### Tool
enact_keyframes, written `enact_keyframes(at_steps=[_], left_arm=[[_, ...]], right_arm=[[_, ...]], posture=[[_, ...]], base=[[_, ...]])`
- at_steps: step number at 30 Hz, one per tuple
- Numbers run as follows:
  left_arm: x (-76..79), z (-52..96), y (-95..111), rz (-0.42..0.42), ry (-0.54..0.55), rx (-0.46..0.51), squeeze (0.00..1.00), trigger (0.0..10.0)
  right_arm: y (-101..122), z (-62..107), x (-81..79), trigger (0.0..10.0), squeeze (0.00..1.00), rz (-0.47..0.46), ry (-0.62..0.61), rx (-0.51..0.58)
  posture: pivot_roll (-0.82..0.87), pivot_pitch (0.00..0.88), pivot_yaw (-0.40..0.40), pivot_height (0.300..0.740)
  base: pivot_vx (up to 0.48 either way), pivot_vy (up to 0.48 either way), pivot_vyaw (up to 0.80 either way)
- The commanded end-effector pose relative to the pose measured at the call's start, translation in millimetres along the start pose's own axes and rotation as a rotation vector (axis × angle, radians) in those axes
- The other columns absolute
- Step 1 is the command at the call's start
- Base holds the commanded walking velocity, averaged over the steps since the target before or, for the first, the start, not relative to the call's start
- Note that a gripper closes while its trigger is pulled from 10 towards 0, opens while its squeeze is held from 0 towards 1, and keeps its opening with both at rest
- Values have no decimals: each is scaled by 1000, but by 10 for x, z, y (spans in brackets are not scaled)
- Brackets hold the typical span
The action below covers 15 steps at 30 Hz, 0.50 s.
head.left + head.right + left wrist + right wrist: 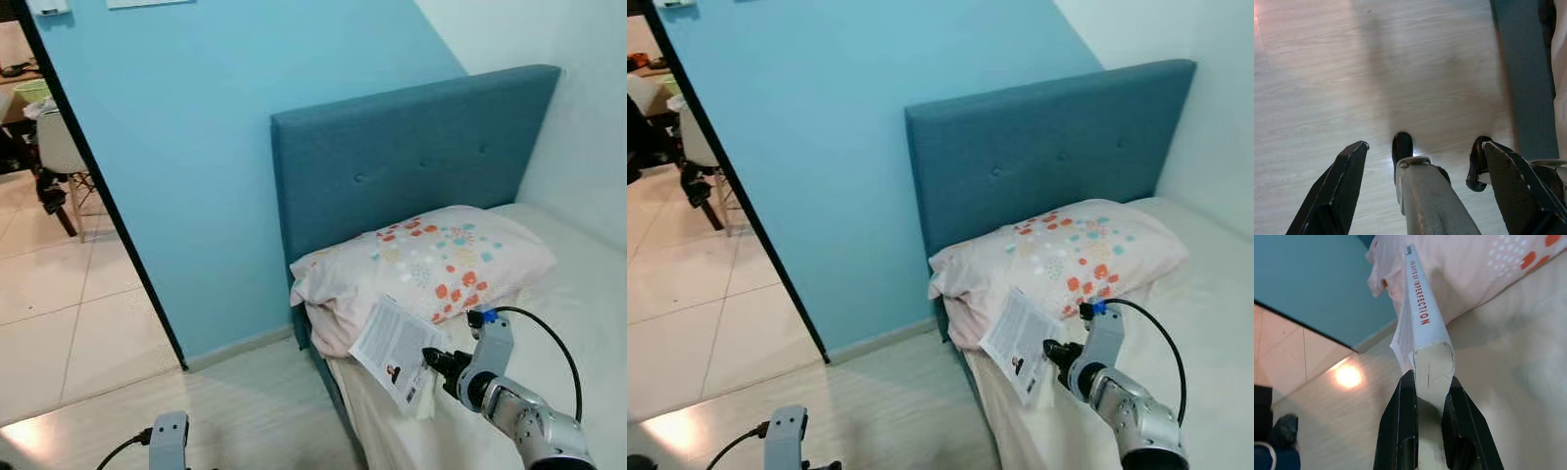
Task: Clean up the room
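Book: a thin white paperback book [396, 351] with red lettering on its spine is held over the near corner of the bed, just below the pillow and beside the mattress edge.
Right gripper: the right gripper [1428, 404] is seen with its jaws closed on the lower end of the book, one black finger on each cover.
Left gripper: the left gripper [1425, 161] hangs low over the pale wood-look floor [1352, 73], its jaws spread apart and holding nothing.
Handling: the book is judged light but floppy; one cover flares out away from the spine in the right wrist view, so a grip near the spine is thought firmer than one at the loose cover edge. Glossy covers may slip if the pinch is slackened.
Pillow: a soft pale pink pillow [441, 259] with orange and teal dots lies against the blue padded headboard [411, 157], touching or nearly touching the top of the book.
Bed: the cream-sheeted bed [578, 304] is bounded by the headboard behind and a white wall on the right.
Open room: free floor is seen to the left of the bed, and an open doorway onto a tiled floor [59, 294] lies further left past the light blue wall [196, 147].
Risk: the mattress corner and pillow are close enough that the book could be snagged on them if swung.
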<state>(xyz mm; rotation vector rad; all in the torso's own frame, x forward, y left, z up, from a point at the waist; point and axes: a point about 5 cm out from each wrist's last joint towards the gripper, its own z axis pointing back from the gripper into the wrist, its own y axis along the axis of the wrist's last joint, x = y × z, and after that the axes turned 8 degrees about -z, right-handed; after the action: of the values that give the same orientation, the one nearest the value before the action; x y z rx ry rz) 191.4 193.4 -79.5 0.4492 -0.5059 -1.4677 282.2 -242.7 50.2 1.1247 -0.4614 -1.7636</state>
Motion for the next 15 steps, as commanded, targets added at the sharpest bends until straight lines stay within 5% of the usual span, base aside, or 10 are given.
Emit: enact_keyframes(at_steps=[1, 8, 15], left_arm=[[-32, 10, -43, -1, 10, -15, 0, 10000], [-29, 13, -61, 0, 9, -17, 0, 10000], [-72, 24, -80, -10, 17, -20, 0, 10000]], right_arm=[[97, -43, -99, 10000, 0, -19, 37, 45], [214, -42, -59, 10000, 0, -99, 35, 108], [293, 52, 278, 10000, 0, -305, -14, 184]], posture=[[-73, 0, 30, 725], [-65, 0, 26, 705], [-67, 0, 40, 680]], base=[[0, 0, 0], [0, 0, 0], [0, 0, 0]])
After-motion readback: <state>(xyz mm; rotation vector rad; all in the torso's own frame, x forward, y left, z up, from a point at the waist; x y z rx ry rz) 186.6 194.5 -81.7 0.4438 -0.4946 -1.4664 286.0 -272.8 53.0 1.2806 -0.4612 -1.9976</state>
